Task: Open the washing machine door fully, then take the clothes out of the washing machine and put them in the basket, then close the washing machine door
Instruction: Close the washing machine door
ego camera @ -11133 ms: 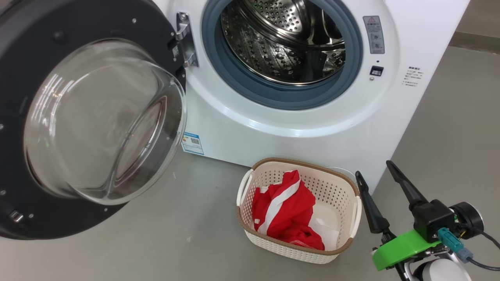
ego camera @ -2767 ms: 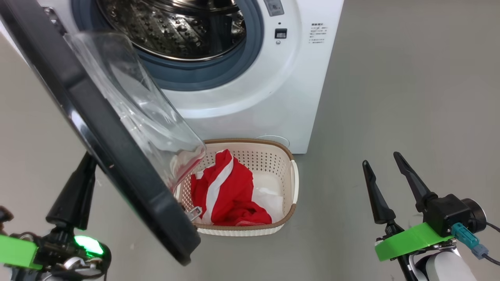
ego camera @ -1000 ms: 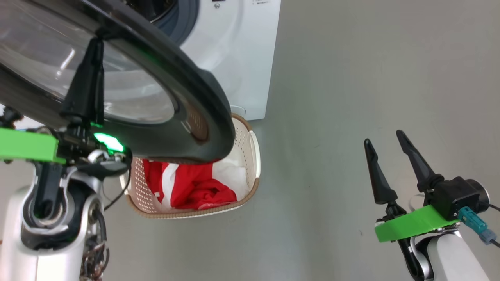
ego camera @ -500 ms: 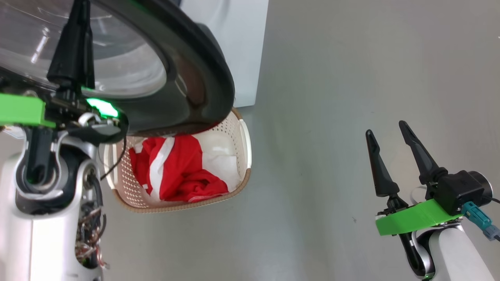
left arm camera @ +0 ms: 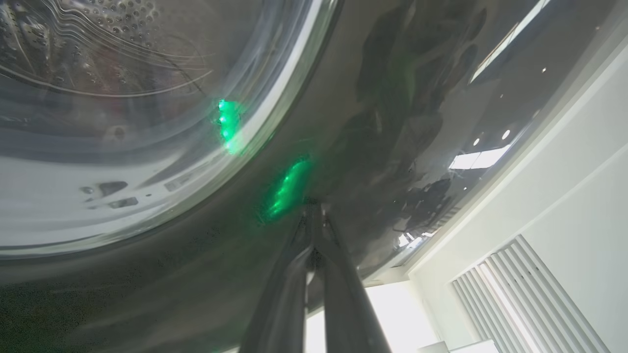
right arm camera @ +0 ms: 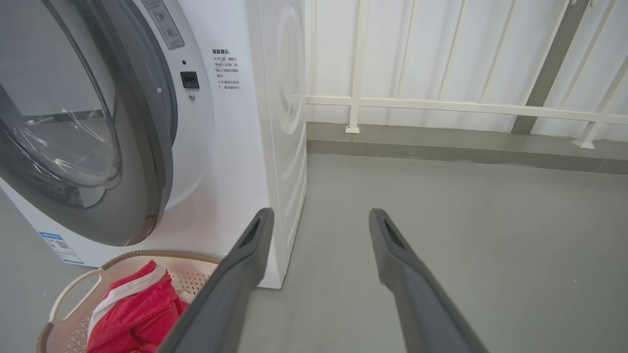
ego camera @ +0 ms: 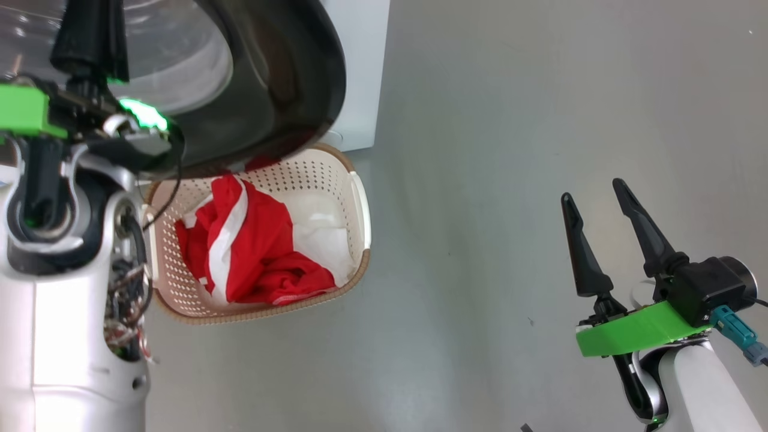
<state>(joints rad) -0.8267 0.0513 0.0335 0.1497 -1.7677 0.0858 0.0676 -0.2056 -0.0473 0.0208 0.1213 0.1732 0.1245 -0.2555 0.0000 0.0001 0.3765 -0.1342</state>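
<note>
Grey floor (ego camera: 480,180) all round, with a white railing (right arm camera: 441,103) along the back wall. At the left, the washing machine (right arm camera: 235,147), white and boxy, with the door (ego camera: 282,78) standing partly open.

Left gripper (left arm camera: 314,215): pinched fully shut, holding nothing. Presses both tips onto the door's glossy black rim, just outside the glass window. Throws a green glow from the wrist onto that rim. Through the glass, in the left wrist view, the steel drum (left arm camera: 73,39).

Right gripper (ego camera: 591,191): spread wide and empty. Hovers over the floor, well apart from the machine, fingers aimed past the machine's side toward the railing.

Down on the floor, just in front of the machine, the basket (ego camera: 312,174). Sits with its far edge under the door's lower rim in the head view. Holds the clothes (ego camera: 252,240): red fabric with a white stripe, heaped toward the basket's left side, with white cloth beside it on the right.
</note>
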